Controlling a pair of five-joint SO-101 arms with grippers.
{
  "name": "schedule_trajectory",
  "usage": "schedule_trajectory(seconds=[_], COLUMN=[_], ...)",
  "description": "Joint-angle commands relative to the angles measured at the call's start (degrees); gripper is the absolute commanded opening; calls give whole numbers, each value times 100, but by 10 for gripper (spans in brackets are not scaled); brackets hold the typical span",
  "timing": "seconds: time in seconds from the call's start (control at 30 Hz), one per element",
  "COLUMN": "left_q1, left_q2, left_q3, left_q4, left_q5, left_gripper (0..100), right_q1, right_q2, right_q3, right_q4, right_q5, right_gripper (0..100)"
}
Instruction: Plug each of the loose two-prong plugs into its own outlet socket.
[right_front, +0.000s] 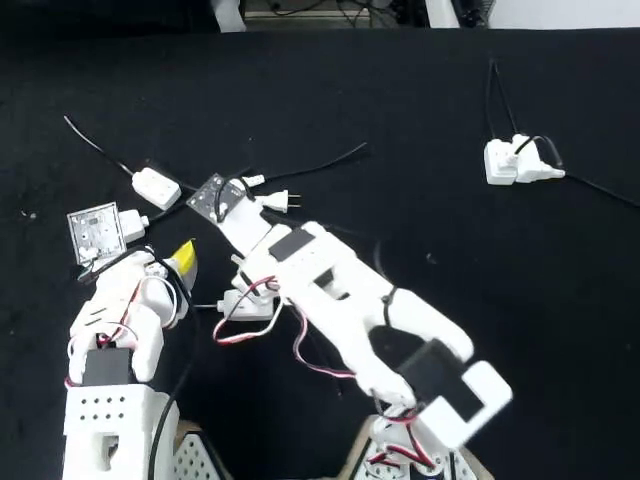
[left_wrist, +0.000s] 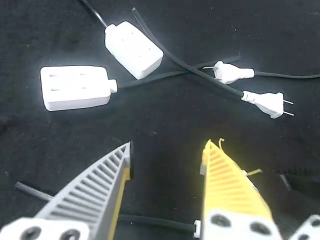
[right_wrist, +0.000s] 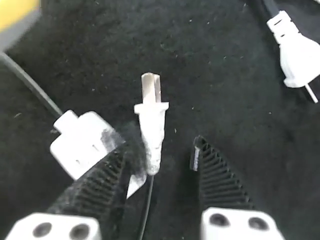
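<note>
In the left wrist view two white outlet sockets (left_wrist: 75, 87) (left_wrist: 134, 49) lie on the black table, with two loose white two-prong plugs (left_wrist: 232, 72) (left_wrist: 265, 101) beyond a black cable. My left gripper (left_wrist: 169, 146) hangs open short of them, holding nothing; its yellow finger (right_front: 185, 258) shows from above. My right gripper (right_wrist: 159, 147) is open around a white plug (right_wrist: 151, 125) that lies close to one finger, prongs pointing away. A white socket (right_wrist: 80, 142) lies just beside that finger. From above, the right gripper (right_front: 218, 197) sits between a socket (right_front: 155, 187) and a plug (right_front: 280, 200).
At the far right of the table a white socket (right_front: 515, 160) has a plug seated in it, its cable trailing off. Black cables cross the table among the sockets and plugs. Another loose plug (right_wrist: 297, 55) lies beyond the right gripper. The right arm (right_front: 340, 290) crosses the table's middle.
</note>
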Motion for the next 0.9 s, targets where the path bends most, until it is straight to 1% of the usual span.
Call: schedule_trajectory(seconds=[0.0, 0.23, 0.27, 0.33, 0.4, 0.43, 0.47, 0.63, 0.73, 0.87], left_q1=[-75, -75, -75, -75, -75, -75, -75, -66, 13, 444], left_q2=[-26, -26, -26, -26, -26, -26, -26, -26, -26, -26], left_q3=[-374, -374, -374, -374, -374, -374, -374, -374, -374, -374], left_q4=[18, 18, 18, 18, 18, 18, 18, 18, 9, 9], left_q5=[62, 53, 53, 44, 44, 44, 44, 35, 26, 18], left_gripper=[234, 234, 234, 234, 234, 234, 234, 234, 234, 234], right_q1=[-70, -62, -62, -53, 105, 211, 316, 765, 800, 448], right_q2=[171, 637, 681, 716, 708, 673, 585, -189, -804, -1763], right_q3=[-470, -752, -743, -708, -681, -681, -681, -541, -391, -57], right_q4=[-114, -114, -114, -105, 26, 70, 114, 396, 501, 484], right_q5=[-26, 70, 229, 457, 563, 571, 580, 695, 826, 826], right_gripper=[170, 164, 137, 8, 21, 6, 14, 11, 11, 11])
